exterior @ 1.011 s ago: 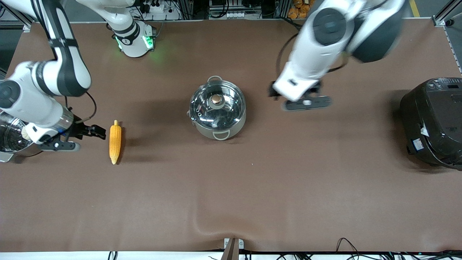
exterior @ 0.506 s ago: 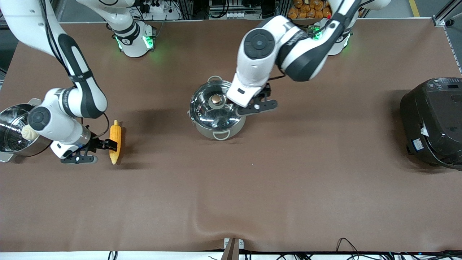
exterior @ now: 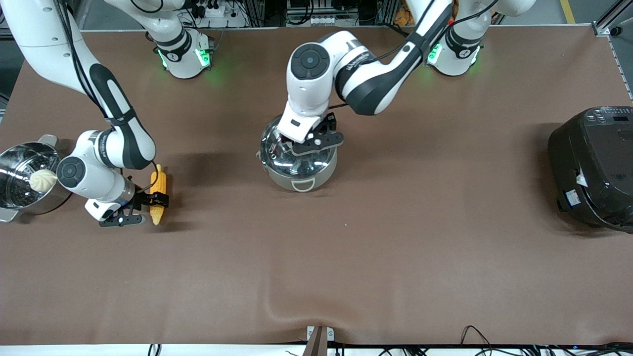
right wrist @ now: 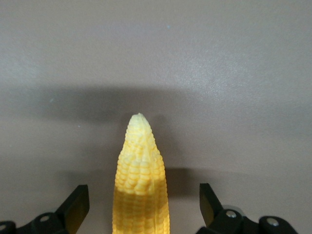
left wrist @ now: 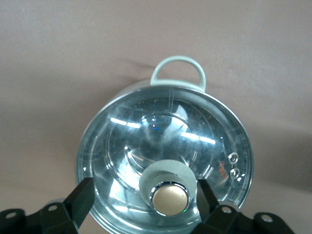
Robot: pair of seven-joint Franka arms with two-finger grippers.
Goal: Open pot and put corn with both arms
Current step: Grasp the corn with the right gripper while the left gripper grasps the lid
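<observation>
The steel pot (exterior: 307, 174) stands mid-table with its glass lid (exterior: 292, 162) on. My left gripper (exterior: 297, 142) is low over the lid. In the left wrist view the left gripper (left wrist: 145, 204) is open, its fingers (left wrist: 84, 197) on either side of the copper knob (left wrist: 169, 199) without touching it. One pale loop handle (left wrist: 178, 73) shows. The yellow corn (exterior: 158, 182) lies on the table toward the right arm's end. My right gripper (exterior: 157, 201) is open around its lower half. In the right wrist view the right gripper (right wrist: 144, 207) has the corn (right wrist: 141, 170) between its fingers (right wrist: 78, 204), apart from both.
A steel steamer pot (exterior: 15, 198) with a white bun (exterior: 42, 180) stands at the right arm's end of the table, close to the right arm's elbow. A black rice cooker (exterior: 593, 168) sits at the left arm's end. The brown cloth has a ridge (exterior: 296, 306) near the front edge.
My left arm has swung in from the left arm's end and come down over the pot lid. My right gripper has moved to the corn and now straddles it.
</observation>
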